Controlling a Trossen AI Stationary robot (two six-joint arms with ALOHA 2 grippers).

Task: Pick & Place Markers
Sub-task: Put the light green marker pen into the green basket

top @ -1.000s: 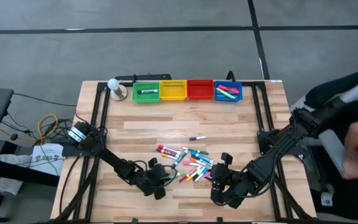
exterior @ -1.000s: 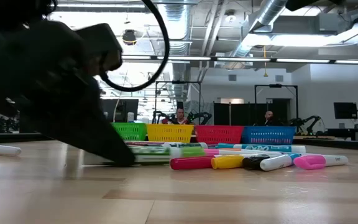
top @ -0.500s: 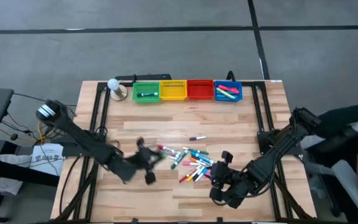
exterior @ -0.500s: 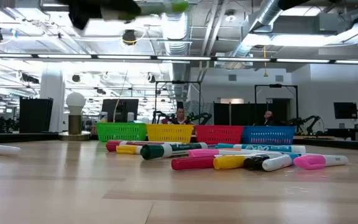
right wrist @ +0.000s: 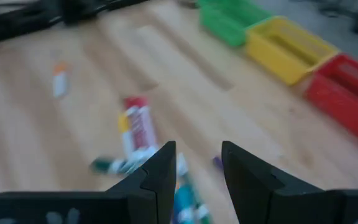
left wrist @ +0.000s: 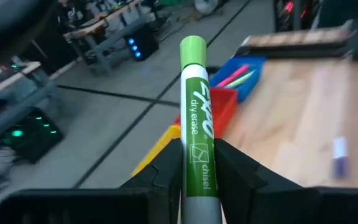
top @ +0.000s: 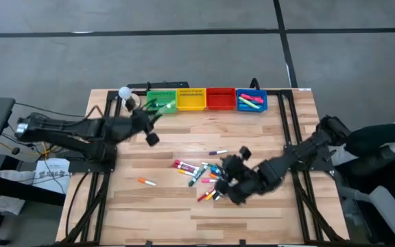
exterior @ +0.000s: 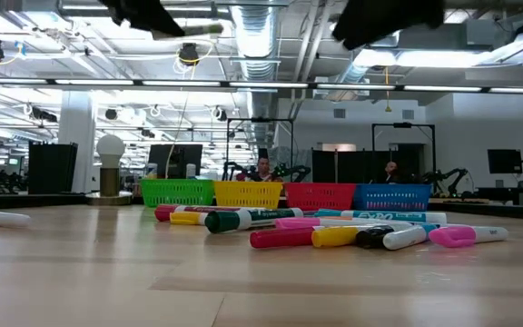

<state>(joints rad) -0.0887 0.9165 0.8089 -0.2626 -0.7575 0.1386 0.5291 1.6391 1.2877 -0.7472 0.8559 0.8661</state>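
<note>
A loose pile of coloured markers point(top: 204, 175) lies flat mid-table, also in the low view point(exterior: 334, 232). My left gripper point(top: 151, 118) hangs high beside the green bin point(top: 160, 101), shut on a green marker point(left wrist: 195, 124); the low view shows the marker point(exterior: 198, 29) held high above the table. My right gripper point(top: 229, 173) hovers over the pile's right part, open point(right wrist: 194, 155), nothing between its fingers. One orange marker point(top: 146, 182) lies alone at the near left, a purple one point(top: 218, 151) behind the pile. My left gripper pinches the green marker's white barrel point(left wrist: 197, 177) between its two fingers point(left wrist: 166, 171), with the marker lying along the fingers. The labelled barrel and green cap point(left wrist: 193, 46) stick out past the fingertips toward the bins. The marker is lifted clear, roughly level.
Green, yellow point(top: 190, 99), red point(top: 220, 99) and blue point(top: 252, 101) bins stand in a row at the far edge; the blue one holds markers. A white bulb-shaped object point(top: 126, 96) stands left of the green bin. Bare wood lies at the near centre and left.
My left gripper has risen from the table near the pile's left side with the green marker, then swung toward the far edge, up to the green bin, tipping from steeply down to nearly level. My right gripper has moved from just in front of the pile's right side to above it.
</note>
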